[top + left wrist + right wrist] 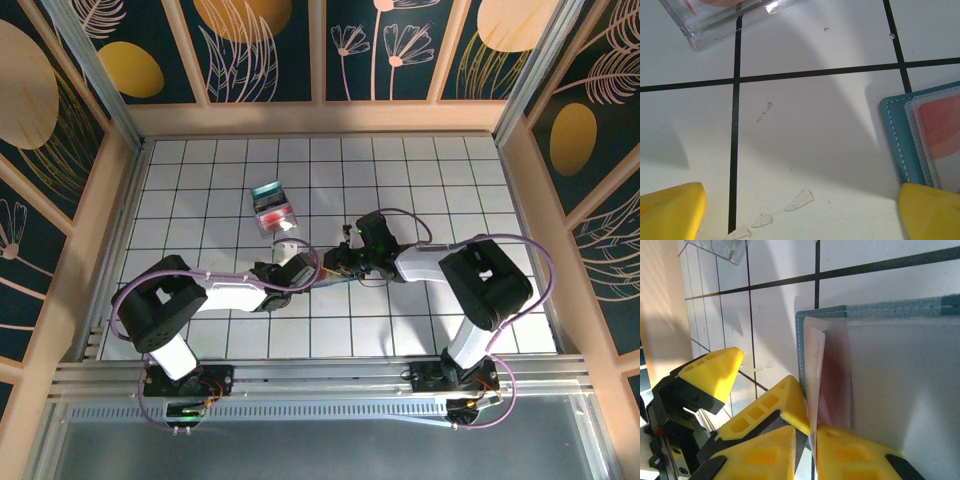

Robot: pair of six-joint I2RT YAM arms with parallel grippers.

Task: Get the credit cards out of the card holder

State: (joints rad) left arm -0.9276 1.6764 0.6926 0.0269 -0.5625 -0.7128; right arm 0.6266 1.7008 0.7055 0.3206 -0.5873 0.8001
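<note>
Table: you are looking down on a white table (450,170) ruled into square tiles by dark lines.
Right arm: your right arm (480,275) comes in from 5 o'clock and reaches toward the table's centre.
Left arm: your left arm (230,295) comes in from 7 o'clock and reaches toward the same spot.
Tray: a clear tray (272,208) lies at 11 o'clock from where the two arms meet. It is apart from both.
Holder: the holder (880,311) lies flat on the tiles between the two grippers, its pale inside facing up. In the left wrist view its teal stitched edge (892,135) sits at 3 o'clock.
Left gripper: your left gripper (802,210) is spread wide over bare tile and grasps nothing. One finger is just beside the holder's edge.
Right gripper: your right gripper (812,437) is pinched nearly together on a thin pale edge at the holder's open side. You cannot tell whether that edge is a card or a pocket flap.
Cards in tray: a teal card (266,190) and a red card (277,213) rest in the tray.
Card in holder: a red-pink card (940,130) shows through the clear pocket.
</note>
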